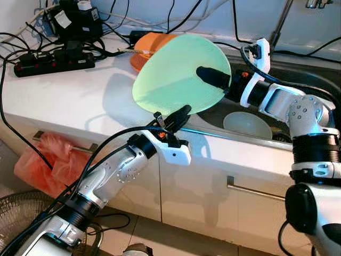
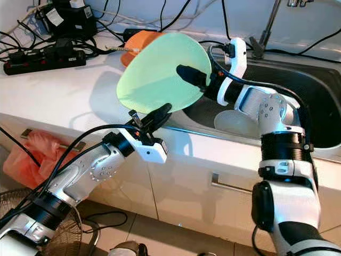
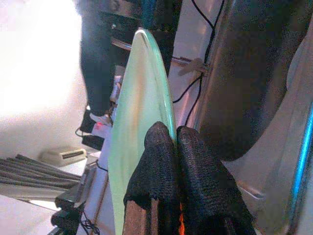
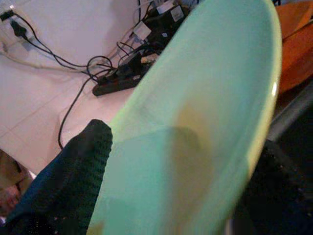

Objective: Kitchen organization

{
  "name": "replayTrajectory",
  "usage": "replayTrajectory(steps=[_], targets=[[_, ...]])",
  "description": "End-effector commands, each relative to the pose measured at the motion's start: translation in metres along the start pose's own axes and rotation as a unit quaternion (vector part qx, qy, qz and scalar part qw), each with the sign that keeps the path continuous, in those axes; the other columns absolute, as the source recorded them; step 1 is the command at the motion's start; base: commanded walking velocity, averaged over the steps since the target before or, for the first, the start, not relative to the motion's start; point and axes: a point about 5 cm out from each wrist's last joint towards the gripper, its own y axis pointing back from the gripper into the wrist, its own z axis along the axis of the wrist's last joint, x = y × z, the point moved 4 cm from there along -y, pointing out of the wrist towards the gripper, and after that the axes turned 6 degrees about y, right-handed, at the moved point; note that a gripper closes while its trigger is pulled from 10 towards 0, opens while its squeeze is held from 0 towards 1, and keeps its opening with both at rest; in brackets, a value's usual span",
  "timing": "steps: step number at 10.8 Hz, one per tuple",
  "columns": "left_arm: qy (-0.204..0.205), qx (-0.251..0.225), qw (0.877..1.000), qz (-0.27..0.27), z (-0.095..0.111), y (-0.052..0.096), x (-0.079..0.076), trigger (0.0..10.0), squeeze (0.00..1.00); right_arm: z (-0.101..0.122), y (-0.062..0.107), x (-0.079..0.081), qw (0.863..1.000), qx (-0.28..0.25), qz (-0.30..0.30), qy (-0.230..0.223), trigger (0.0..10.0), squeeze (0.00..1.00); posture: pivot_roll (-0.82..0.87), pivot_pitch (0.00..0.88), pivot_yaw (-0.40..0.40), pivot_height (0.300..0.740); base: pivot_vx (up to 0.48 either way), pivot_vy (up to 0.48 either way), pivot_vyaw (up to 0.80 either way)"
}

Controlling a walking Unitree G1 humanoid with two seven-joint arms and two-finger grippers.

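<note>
A pale green plate [image 1: 178,74] is held up on edge over the counter's front, just left of the sink [image 1: 303,80]. My left gripper [image 1: 178,114] is shut on its lower rim; in the left wrist view both fingertips [image 3: 159,147] pinch the thin rim. My right gripper [image 1: 210,77] reaches across from the sink side and is open around the plate's right edge, one black finger [image 2: 192,74] lying on the face toward me. The plate [image 4: 205,122] spans the right wrist view between the fingers. Behind it an orange plate [image 1: 152,42] lies on the counter.
A white bowl [image 1: 248,125] lies in the sink, with the faucet [image 1: 279,24] behind it. A power strip [image 1: 53,61] and tangled cables crowd the white counter [image 1: 64,98] at the back left. A red bag [image 1: 40,162] hangs below and a fan [image 1: 18,213] stands on the floor.
</note>
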Motion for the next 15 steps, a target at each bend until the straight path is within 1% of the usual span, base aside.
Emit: replayTrajectory(steps=[1, 2, 4, 6, 8, 9, 11, 14, 15], targets=[[-0.018, -0.034, 0.999, 0.016, 0.01, -0.006, 0.01, 0.0, 0.0, 0.006, -0.004, 0.006, 1.0, 0.012, 0.011, 0.013, 0.0, 0.0, 0.23, 0.036, 0.023, 0.74, 0.0, 0.0, 0.0], [-0.025, -0.043, 0.999, 0.021, 0.012, -0.005, 0.011, 0.0, 0.0, 0.001, -0.006, 0.007, 0.999, 0.033, 0.012, 0.007, 0.0, 0.0, 0.23, 0.037, 0.023, 0.74, 0.0, 0.0, 0.0], [-0.03, -0.049, 0.998, 0.027, 0.014, -0.005, 0.012, 0.0, 0.0, -0.004, -0.008, 0.006, 0.998, 0.059, 0.014, -0.009, 0.0, 0.0, 0.23, 0.039, 0.022, 0.74, 0.0, 0.0, 0.0], [-0.032, -0.056, 0.997, 0.031, 0.016, -0.003, 0.012, 0.0, 0.0, -0.005, -0.007, 0.0, 0.997, 0.069, 0.004, -0.026, 0.0, 0.0, 0.23, 0.043, 0.018, 0.74, 0.0, 0.0, 0.0], [-0.041, -0.063, 0.996, 0.045, 0.018, -0.001, 0.014, 0.0, 0.0, -0.003, -0.008, -0.003, 0.997, 0.064, -0.006, -0.051, 0.0, 0.0, 0.23, 0.045, 0.014, 0.74, 0.0, 0.0, 0.0], [-0.045, -0.065, 0.995, 0.054, 0.018, 0.0, 0.017, 0.0, 0.0, 0.0, -0.007, -0.006, 0.996, 0.052, -0.016, -0.068, 0.0, 0.0, 0.23, 0.047, 0.015, 0.74, 0.0, 0.0, 0.0], [-0.049, -0.066, 0.995, 0.054, 0.016, 0.0, 0.017, 0.0, 0.0, 0.004, -0.006, -0.008, 0.996, 0.042, -0.022, -0.078, 0.0, 0.0, 0.23, 0.047, 0.016, 0.74, 0.0, 0.0, 0.0], [-0.054, -0.069, 0.995, 0.056, 0.017, 0.0, 0.015, 0.0, 0.0, 0.006, -0.007, -0.008, 0.994, 0.032, -0.024, -0.102, 0.0, 0.0, 0.23, 0.046, 0.009, 0.74, 0.0, 0.0, 0.0], [-0.054, -0.068, 0.995, 0.055, 0.016, 0.001, 0.015, 0.0, 0.0, 0.004, -0.006, -0.006, 0.993, 0.038, -0.018, -0.112, 0.0, 0.0, 0.23, 0.045, 0.006, 0.74, 0.0, 0.0, 0.0]])
